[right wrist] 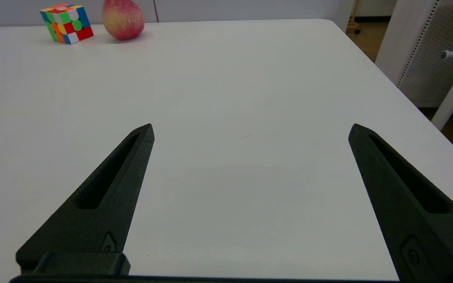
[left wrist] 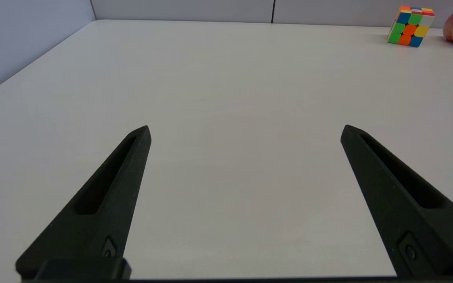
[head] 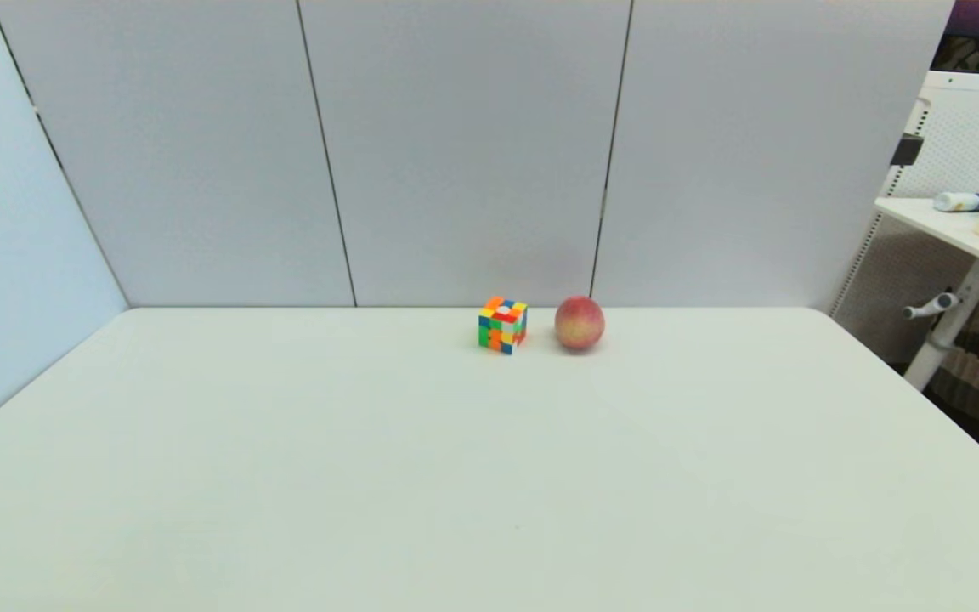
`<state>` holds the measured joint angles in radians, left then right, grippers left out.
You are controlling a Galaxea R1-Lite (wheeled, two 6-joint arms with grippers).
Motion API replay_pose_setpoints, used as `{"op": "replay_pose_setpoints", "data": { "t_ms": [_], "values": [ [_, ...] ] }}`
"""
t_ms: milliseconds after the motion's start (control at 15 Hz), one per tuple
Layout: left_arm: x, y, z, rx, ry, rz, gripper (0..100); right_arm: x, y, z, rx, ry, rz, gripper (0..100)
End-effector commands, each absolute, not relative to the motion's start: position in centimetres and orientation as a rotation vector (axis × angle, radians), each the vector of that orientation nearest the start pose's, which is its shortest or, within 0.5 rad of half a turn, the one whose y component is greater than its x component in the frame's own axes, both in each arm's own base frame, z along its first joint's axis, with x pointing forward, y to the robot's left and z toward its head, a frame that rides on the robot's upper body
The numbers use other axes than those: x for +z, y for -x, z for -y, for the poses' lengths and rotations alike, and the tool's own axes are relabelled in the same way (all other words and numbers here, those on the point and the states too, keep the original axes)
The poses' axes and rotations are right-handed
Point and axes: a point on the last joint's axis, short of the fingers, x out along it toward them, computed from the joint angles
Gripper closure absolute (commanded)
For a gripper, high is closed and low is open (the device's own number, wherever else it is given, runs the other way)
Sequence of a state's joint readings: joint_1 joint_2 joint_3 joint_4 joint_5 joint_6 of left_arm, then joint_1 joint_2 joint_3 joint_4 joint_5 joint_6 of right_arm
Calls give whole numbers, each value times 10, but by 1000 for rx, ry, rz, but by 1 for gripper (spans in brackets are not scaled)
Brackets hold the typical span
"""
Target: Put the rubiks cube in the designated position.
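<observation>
White table [head: 285, 476] with rubiks cube [head: 502, 325], peach [head: 580, 323]

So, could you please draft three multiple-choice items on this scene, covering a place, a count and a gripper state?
1. Where does the rubiks cube sit?
A. At the table's near edge
B. Near the back wall, on the peach's left
C. On top of the peach

2. How many things lie on the white table?
A. Two
B. Three
C. Five

3. How are the left gripper and the right gripper?
A. Both shut
B. One holds the cube
C. Both open, holding nothing

Answers: 1 B, the cube stands beside the peach, apart from it. 2 A, only cube and peach. 3 C, each wrist view shows spread fingers over bare tabletop.
</observation>
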<state>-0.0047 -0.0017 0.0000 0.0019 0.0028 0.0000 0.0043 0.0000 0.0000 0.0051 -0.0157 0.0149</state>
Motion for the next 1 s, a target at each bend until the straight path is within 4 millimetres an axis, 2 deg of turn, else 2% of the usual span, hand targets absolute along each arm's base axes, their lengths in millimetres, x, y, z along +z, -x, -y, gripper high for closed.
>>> {"op": "replay_pose_setpoints", "data": {
  "t_ms": [67, 1000],
  "values": [
    [75, 23, 0, -2, 0, -3, 0, 75, 23, 0, -11, -15, -6, 0],
    [75, 23, 0, -2, 0, -3, 0, 75, 23, 0, -12, -18, -6, 0]
  ]
}}
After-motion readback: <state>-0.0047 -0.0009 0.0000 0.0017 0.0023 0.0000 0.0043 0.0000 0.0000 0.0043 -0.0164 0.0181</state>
